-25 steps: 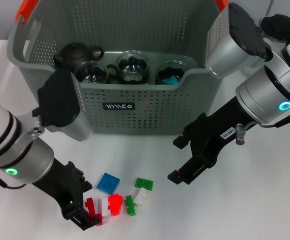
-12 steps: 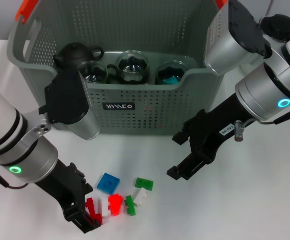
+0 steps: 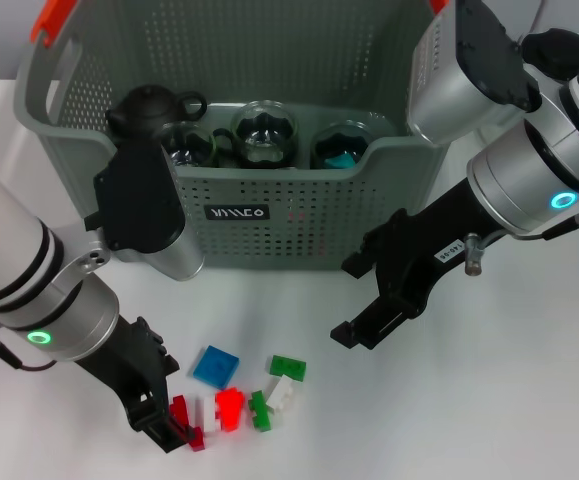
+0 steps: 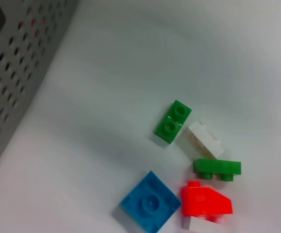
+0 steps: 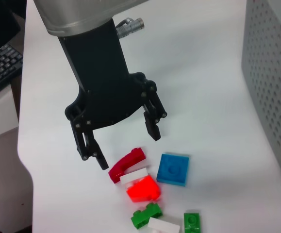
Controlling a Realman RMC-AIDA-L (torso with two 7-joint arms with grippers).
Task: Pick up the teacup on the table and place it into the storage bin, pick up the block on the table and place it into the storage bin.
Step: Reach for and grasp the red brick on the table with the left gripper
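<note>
Block (image 3: 183, 418) | dark red, curved | beside open left pincer (image 5: 128, 145)

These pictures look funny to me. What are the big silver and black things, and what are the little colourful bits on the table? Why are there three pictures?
The silver and black things are a robot's two arms. Each ends in a black gripper, a sort of hand. One picture comes from a camera on its head; the other two come from cameras on its wrists.

The left gripper hangs with its jaws open just over a dark red curved block. It holds nothing yet. The right gripper waits open, off to the side above the table.

The colourful bits are toy blocks on the white table: a blue square one, a bright red one, some green and white ones.

Behind them stands the storage bin, a grey-green basket with teaware inside.
</note>
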